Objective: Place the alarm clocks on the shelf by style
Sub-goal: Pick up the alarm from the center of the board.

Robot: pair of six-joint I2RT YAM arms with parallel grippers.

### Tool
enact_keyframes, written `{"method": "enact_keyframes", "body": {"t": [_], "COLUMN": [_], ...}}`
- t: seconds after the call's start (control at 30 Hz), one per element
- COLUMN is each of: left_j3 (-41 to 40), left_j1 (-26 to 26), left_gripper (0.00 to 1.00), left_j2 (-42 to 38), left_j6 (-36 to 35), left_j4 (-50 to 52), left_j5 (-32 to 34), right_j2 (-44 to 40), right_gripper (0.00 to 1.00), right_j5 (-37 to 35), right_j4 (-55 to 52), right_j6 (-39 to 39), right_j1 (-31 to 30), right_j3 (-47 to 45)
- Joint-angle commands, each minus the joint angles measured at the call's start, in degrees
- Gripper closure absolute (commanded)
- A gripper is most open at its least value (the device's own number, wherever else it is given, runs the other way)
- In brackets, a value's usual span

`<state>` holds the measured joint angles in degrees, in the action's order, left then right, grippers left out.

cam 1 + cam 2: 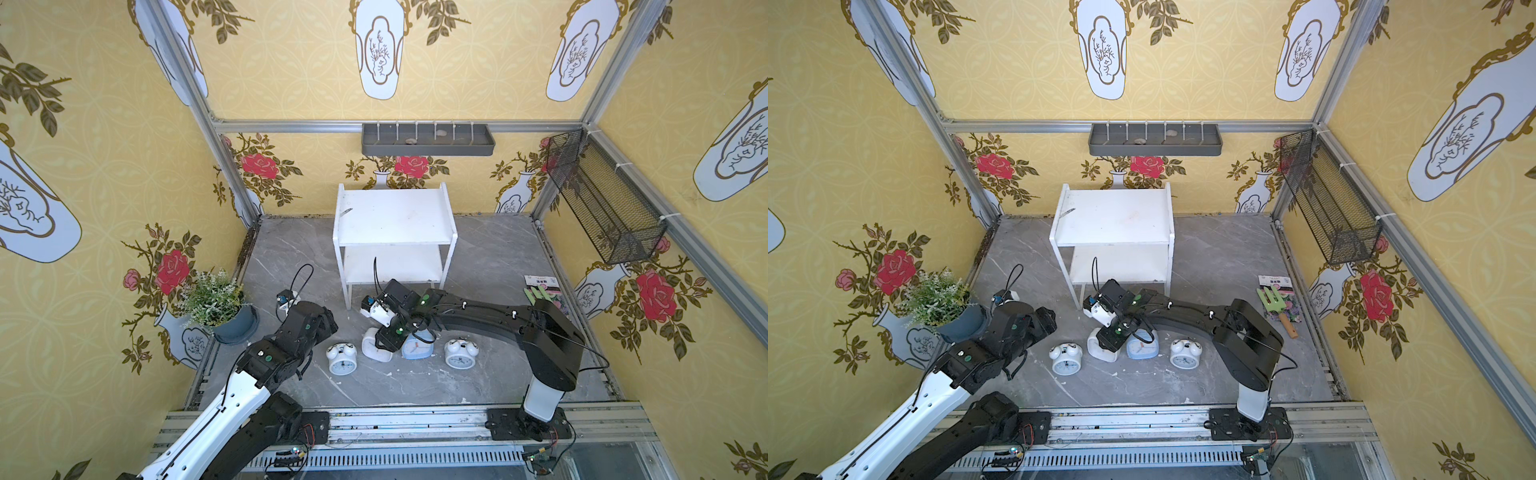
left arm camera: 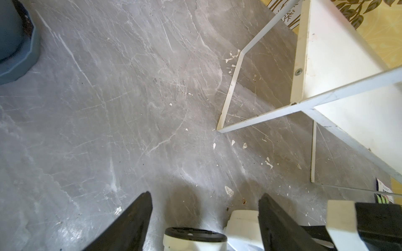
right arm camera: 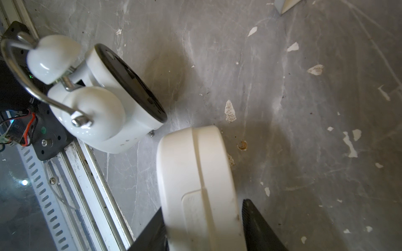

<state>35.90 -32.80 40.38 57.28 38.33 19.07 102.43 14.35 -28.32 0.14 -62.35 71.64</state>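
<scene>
Four alarm clocks stand in a row on the grey floor in front of the white shelf (image 1: 395, 216) (image 1: 1115, 216). From the left they are a twin-bell clock (image 1: 342, 360) (image 3: 104, 104), a white rounded-square clock (image 1: 374, 348) (image 3: 195, 173), a light blue square clock (image 1: 417, 348), and a second twin-bell clock (image 1: 460, 353). My right gripper (image 1: 384, 340) (image 3: 203, 205) reaches down over the white square clock, one finger pressed against each of its flat sides. My left gripper (image 1: 330, 328) (image 2: 204, 202) hangs open just behind the left twin-bell clock (image 2: 193, 234), holding nothing. Both shelf boards are bare.
A potted plant (image 1: 216, 299) stands at the left wall. A green garden fork on a seed packet (image 1: 1279, 303) lies at the right. A grey wall tray (image 1: 428, 139) hangs at the back and a black mesh basket (image 1: 602, 199) on the right wall.
</scene>
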Motion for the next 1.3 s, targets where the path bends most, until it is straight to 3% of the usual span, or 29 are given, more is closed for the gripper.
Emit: {"method": "enact_keyframes", "body": {"t": [0.0,0.4,0.57,0.7,0.83,0.97,1.27], "left_j3": [-0.22,1.07,3.60,4.20,3.99,5.01,8.56], "left_j1": [0.01,0.06,0.06,0.10,0.10,0.10,0.10], "left_gripper": [0.19,0.19,0.17,0.18,0.11,0.06,0.14], "left_j2": [0.05,-0.55,-2.69,-7.01,-10.03,-8.07,-1.72], "left_j6": [0.03,-0.87,-7.39,-17.49,-23.34,-23.81,-22.61], "left_j4": [-0.53,-0.17,-2.51,-12.02,-21.63,-28.06,-37.48], "left_j5": [0.22,0.33,-2.70,-15.90,-35.86,-50.27,-73.09], "right_j2": [-0.72,-5.19,-12.51,-20.17,-26.99,-30.21,-32.64], "right_gripper": [0.55,0.70,0.71,0.72,0.72,0.71,0.67], "right_j5": [-1.17,-3.10,-3.03,1.30,7.41,12.94,19.72], "right_j4": [0.72,-1.18,-3.20,-4.43,-4.98,-8.29,-10.80], "right_j6": [-0.15,0.93,2.73,5.13,7.01,7.15,7.85], "right_j1": [-0.13,-1.55,-1.47,-0.04,1.70,3.11,3.48], "right_j3": [-0.58,-0.63,-0.16,-0.38,-0.19,3.60,8.89]}}
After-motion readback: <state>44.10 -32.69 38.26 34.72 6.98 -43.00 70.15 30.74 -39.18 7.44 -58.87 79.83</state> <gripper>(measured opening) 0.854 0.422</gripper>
